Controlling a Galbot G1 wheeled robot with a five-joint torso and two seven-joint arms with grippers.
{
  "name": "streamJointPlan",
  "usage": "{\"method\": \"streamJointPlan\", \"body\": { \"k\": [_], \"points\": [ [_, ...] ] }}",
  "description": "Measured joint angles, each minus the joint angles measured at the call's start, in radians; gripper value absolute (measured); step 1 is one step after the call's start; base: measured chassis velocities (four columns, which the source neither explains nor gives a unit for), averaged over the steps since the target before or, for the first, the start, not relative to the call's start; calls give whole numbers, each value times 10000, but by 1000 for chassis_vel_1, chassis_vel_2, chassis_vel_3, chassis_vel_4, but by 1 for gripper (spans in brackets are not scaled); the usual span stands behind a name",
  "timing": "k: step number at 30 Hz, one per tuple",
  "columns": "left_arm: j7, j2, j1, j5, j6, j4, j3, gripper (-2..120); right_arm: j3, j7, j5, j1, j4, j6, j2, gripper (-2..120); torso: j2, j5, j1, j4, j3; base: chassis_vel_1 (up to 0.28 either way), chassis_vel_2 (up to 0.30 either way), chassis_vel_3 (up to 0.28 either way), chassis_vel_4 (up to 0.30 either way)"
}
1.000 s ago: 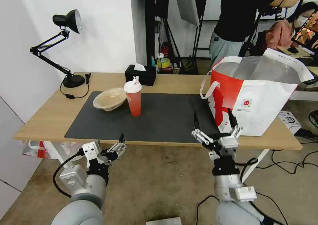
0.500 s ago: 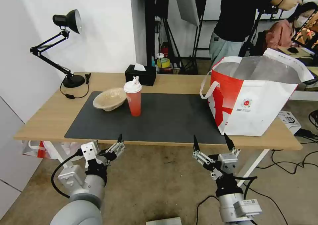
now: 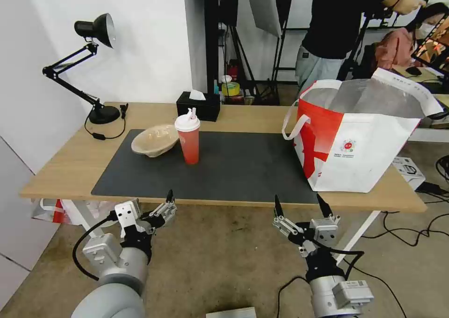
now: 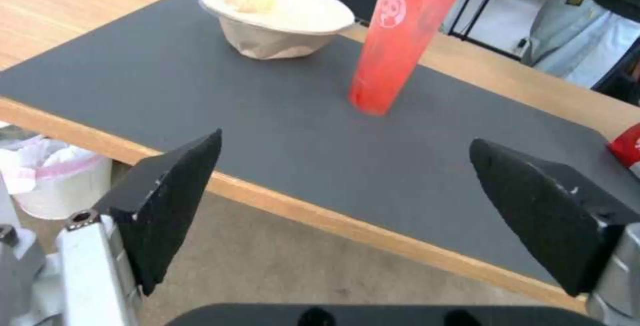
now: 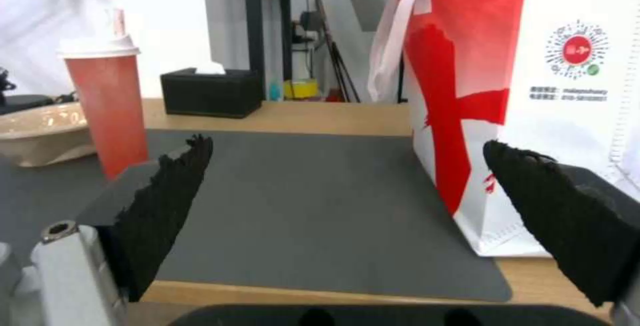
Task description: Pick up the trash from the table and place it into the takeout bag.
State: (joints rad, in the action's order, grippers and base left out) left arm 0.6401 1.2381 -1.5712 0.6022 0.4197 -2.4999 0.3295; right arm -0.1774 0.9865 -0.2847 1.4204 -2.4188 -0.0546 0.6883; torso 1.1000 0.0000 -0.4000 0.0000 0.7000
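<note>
On the table, a beige pulp bowl and a red drink cup with white lid and straw stand on the left part of the dark grey mat. The red-and-white takeout bag stands open at the table's right end. Both grippers hang below and in front of the table's near edge. My left gripper is open, facing the cup and the bowl. My right gripper is open and empty, facing the bag.
A black tissue box sits at the table's back edge behind the cup. A black desk lamp with its cable stands at the back left. Cables and a small box lie on the floor at the right.
My right gripper has dropped from in front of the bag's lower corner to below the table's near edge. The left arm, cup, bowl and bag have stayed put.
</note>
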Motion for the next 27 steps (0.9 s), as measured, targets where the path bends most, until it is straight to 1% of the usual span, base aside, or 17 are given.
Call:
{"method": "streamJointPlan", "body": {
  "k": [27],
  "points": [
    [-10,55,-133,-53,10,0,-18,100,-31,412,62,678,-76,525,146,100,0,0,0,0,0,0,0,0,0]
  ]
}}
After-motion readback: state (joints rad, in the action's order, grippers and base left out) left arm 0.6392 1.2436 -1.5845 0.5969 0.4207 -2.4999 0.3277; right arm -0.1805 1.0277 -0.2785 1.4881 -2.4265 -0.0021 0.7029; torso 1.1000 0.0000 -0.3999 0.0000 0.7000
